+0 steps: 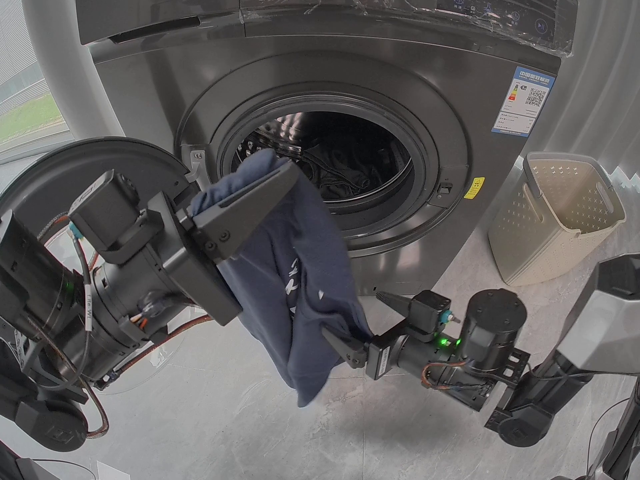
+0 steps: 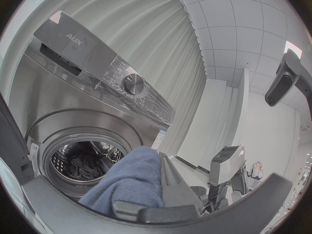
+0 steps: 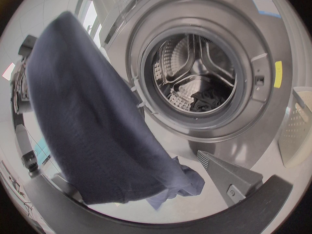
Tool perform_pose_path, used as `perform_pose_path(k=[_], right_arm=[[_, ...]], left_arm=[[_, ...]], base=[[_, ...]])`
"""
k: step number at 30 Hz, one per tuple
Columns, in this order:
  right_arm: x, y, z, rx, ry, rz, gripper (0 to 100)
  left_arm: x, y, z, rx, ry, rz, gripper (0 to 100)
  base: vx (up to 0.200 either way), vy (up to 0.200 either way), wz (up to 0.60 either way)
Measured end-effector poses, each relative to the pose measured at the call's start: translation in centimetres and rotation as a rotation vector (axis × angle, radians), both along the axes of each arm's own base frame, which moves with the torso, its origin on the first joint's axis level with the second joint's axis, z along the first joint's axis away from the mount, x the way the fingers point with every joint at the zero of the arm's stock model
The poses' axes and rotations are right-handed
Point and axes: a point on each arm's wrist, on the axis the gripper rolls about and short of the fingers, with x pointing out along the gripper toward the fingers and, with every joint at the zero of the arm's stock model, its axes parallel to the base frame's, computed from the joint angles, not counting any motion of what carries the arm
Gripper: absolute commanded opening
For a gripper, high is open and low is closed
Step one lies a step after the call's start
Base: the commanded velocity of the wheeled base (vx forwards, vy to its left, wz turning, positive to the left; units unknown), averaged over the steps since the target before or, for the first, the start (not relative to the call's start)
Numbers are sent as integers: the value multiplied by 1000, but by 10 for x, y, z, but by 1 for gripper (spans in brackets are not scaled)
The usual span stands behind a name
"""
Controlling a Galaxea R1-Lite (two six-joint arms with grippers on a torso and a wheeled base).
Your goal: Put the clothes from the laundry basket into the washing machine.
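Navy garment drapes left gripper; perhaps black clothes in drum.

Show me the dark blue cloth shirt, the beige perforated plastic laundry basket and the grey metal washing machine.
dark blue cloth shirt [image 1: 313, 248], head view, middle of hanging fabric.
beige perforated plastic laundry basket [image 1: 567, 228], head view, perforated wall.
grey metal washing machine [image 1: 153, 95], head view, front panel.
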Motion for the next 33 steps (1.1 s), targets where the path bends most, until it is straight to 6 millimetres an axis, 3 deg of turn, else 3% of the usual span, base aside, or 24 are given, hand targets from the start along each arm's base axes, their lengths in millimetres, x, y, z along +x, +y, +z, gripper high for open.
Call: perform_pose_path(k=[7, 20, 33], right_arm=[[14, 23, -18, -7, 6, 18, 100], [29, 55, -30, 31, -28, 78, 100], [65, 82, -46, 78, -77, 61, 100]], left_arm=[[-2, 1, 2, -5, -6, -2, 0], [-2, 1, 2, -5, -6, -2, 0], [-5, 0, 3, -9, -7, -10, 0]], base=[[0, 0, 0], [0, 0, 0], [0, 0, 0]])
